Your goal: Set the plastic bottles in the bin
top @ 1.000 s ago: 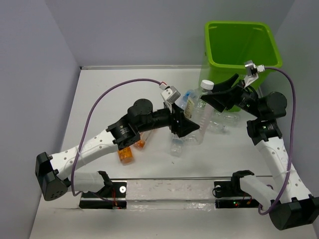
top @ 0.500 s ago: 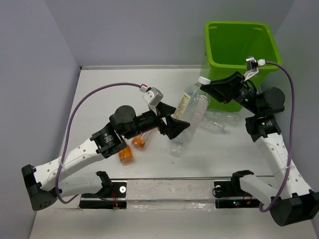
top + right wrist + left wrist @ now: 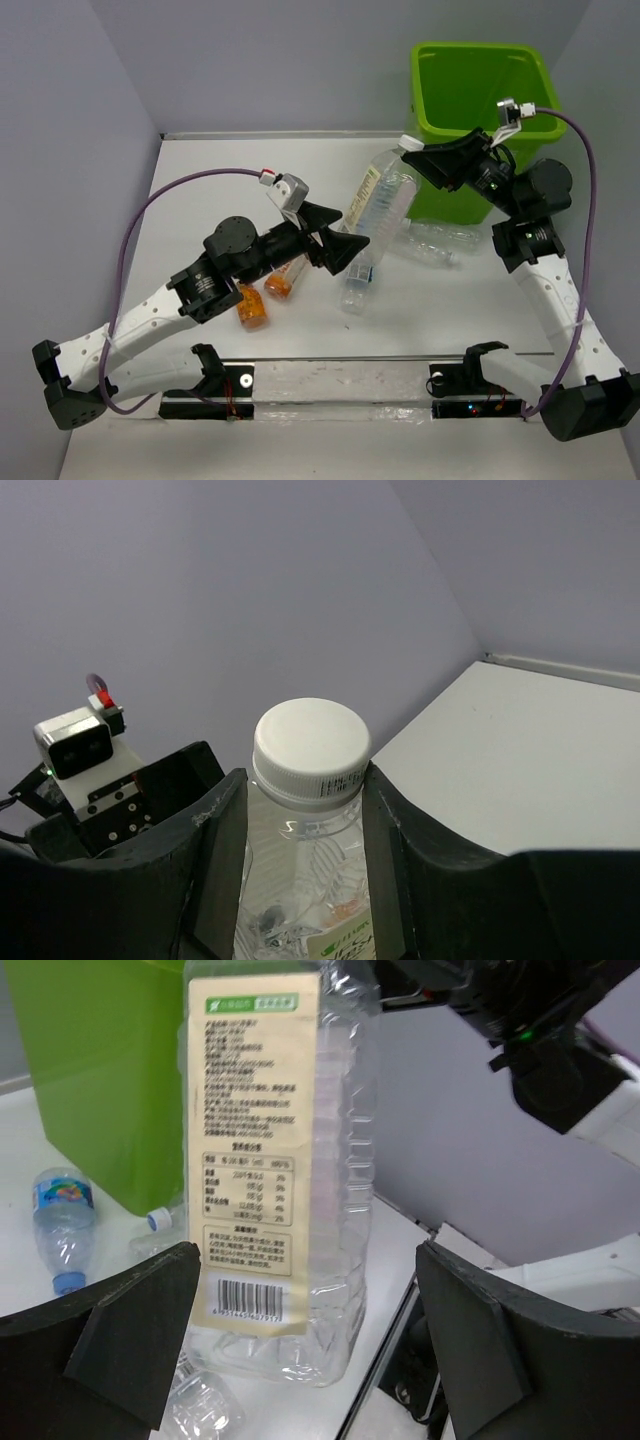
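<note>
**Clerk:** Largest item?
**Checker:** Bin (image 3: 480, 95). Lime green, square, rolled rim. Stands just behind the right gripper (image 3: 305, 785).

**Clerk:** Next?
**Checker:** Large clear bottle (image 3: 270, 1160), white cap, tilted. The right jaws are closed on its neck, just under the cap.

**Clerk:** Any change since the last count?
**Checker:** Yes. A second ago the left gripper (image 3: 305, 1290) was at the bottle's body. Now its jaws stand wide and drawn back. The bottle sits ahead, between the two fingers, and touches neither. The right gripper has lifted the cap end closer to the bin's rim.

**Clerk:** Writing?
**Checker:** Cream label with a green strip at the top, a table of figures and a barcode at the foot. The print is too small to read.

**Clerk:** Small items?
**Checker:** Blue-labelled bottle (image 3: 62, 1222), blue cap, lying beyond the left jaws by the bin's wall; its lettering is unreadable. Small clear bottle (image 3: 356, 292), lying below the left jaws. First orange bottle (image 3: 252, 310) and second orange bottle (image 3: 280, 284), left of the left jaws, beside that arm.
</note>
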{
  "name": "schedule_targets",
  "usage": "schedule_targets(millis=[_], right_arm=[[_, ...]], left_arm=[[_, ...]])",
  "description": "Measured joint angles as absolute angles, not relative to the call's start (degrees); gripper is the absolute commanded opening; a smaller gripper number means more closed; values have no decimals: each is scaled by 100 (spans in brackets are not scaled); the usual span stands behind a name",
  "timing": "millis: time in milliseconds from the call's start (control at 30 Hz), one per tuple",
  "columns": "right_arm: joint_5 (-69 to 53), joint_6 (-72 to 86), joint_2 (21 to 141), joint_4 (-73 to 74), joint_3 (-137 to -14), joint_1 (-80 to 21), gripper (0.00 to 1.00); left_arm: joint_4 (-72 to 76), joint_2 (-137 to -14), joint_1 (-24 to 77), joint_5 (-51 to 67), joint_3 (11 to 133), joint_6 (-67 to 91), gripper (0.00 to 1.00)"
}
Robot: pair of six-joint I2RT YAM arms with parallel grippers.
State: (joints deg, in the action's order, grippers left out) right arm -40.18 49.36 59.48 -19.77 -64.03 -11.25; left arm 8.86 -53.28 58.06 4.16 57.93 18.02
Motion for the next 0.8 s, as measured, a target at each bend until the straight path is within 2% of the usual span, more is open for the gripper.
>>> schedule_targets(millis=[67,200,333,467,633,767,800], right_arm=[[-3946,4862,5953,-1857,-6499,-1125,0],[-3435,4331,6077,-1212,-7437,-1125,0],[-2180,3531,6237,-412,-8921,-1125,0],[-445,2561,6377,-137,-9793,-1127,0],[1433,1208,6785,-379,-10130,-1122,0],[2141,454,7505,-469,-10143,-1118,0],[2233,298,7730,-467,-10145,-1120,21]], left_arm=[[790,-5441,5806,244,5800,1798,99],[423,-5439,5806,-336,5774,1815,99],[353,-5127,5806,-753,5404,1938,99],[364,-5186,5806,-867,5004,2196,99],[423,-6215,5806,-1055,4829,2506,99],[333,-7057,5806,-1396,4827,2676,99],[331,-7194,5806,-1463,4827,2700,99]])
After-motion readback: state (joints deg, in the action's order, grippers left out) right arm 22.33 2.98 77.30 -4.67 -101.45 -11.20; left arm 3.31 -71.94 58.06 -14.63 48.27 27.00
